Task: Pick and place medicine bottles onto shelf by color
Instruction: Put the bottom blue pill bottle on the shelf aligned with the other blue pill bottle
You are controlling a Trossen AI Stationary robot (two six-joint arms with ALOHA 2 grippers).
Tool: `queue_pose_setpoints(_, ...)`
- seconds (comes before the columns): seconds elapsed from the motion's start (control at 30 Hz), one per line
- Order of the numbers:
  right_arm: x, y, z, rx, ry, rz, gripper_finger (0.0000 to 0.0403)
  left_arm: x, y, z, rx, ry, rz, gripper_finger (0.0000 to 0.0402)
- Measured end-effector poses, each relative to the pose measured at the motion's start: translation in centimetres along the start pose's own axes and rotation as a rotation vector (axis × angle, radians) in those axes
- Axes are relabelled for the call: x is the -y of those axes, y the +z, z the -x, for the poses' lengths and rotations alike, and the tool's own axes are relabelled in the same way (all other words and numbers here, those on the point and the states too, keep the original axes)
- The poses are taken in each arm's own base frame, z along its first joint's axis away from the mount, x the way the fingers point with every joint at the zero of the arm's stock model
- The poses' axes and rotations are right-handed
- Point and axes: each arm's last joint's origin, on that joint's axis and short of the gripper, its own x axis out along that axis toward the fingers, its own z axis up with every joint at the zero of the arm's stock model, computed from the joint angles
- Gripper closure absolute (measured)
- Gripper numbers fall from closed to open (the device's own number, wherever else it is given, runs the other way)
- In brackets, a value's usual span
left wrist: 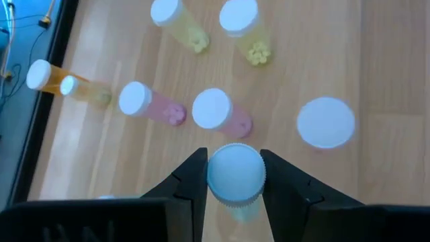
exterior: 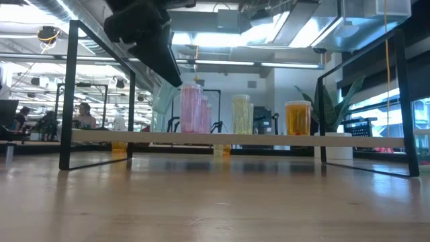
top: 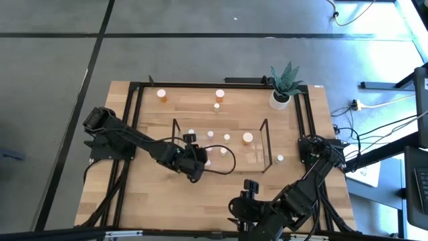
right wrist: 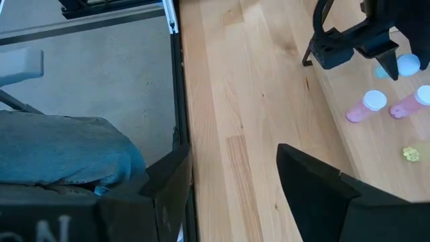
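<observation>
Step in hand: the left gripper (left wrist: 234,176) is carrying one small bottle (left wrist: 234,173) over the shelf (top: 266,144); I judge the placing is not finished yet.
Left gripper: its two fingers pinch the white cap of that bottle from both sides, seen clearly in the left wrist view. The body of the bottle looks pale, maybe greenish, but the cap hides most of it.
Where it is: in the high view the left gripper (top: 194,163) hangs over the near left part of the shelf, about 7 o'clock from the shelf middle.
Bottles already there: two pink bottles (left wrist: 216,112) stand just beyond the held one, and two yellow-green bottles (left wrist: 243,27) stand farther, at 12 o'clock from it. A larger white cap (left wrist: 326,122) is at 2 o'clock, and orange bottles (left wrist: 50,77) at 10 o'clock.
How to do it well: first be sure of the colour, then move toward the matching group and lower straight down into a free place. Keep the fingers away from the pink bottles, which are very near. Open only when the bottom rests on the shelf.
Risk: a tilted bottle can fall and push its neighbours.
Right gripper: its fingers (right wrist: 322,195) stand spread with nothing between them; it waits at the near edge of the table (top: 154,201), at 5 o'clock.
</observation>
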Motion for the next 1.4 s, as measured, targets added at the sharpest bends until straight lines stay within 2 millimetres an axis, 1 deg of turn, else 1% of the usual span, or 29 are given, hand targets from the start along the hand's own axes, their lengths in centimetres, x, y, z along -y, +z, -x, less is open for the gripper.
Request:
queue_pose_setpoints(0.13,0.0,0.0,0.0,0.0,0.0,0.0,0.0184,-0.4,-0.8,0.1,0.04,-0.022,0.024,0.0297)
queue_pose_setpoints(0.33,0.0,0.0,0.0,0.001,0.001,-0.001,0.0184,-1.7,-1.8,0.6,0.055,-0.05,0.029,0.0297)
queue_pose_setpoints(0.5,0.0,0.0,0.0,0.001,0.001,0.0,0.0184,-2.2,-3.0,-1.0,0.03,-0.093,0.015,0.0297)
queue_pose_setpoints(0.63,0.0,0.0,0.0,0.001,0.001,-0.001,0.0184,-2.1,-3.6,-2.0,0.058,-0.104,0.042,0.0297)
queue_pose_setpoints(0.9,0.0,0.0,0.0,0.001,0.001,-0.001,0.0184,-2.2,-3.8,-2.2,0.063,-0.071,0.048,0.0297)
queue_pose_setpoints(1.2,0.0,0.0,0.0,0.001,0.001,0.0,0.0184,-2.7,-4.1,-2.4,0.027,-0.052,0.088,0.0297)
queue_pose_setpoints(1.4,0.0,0.0,0.0,0.001,0.001,-0.001,0.0184,-2.6,-4.1,-2.4,0.024,-0.061,0.095,0.0285)
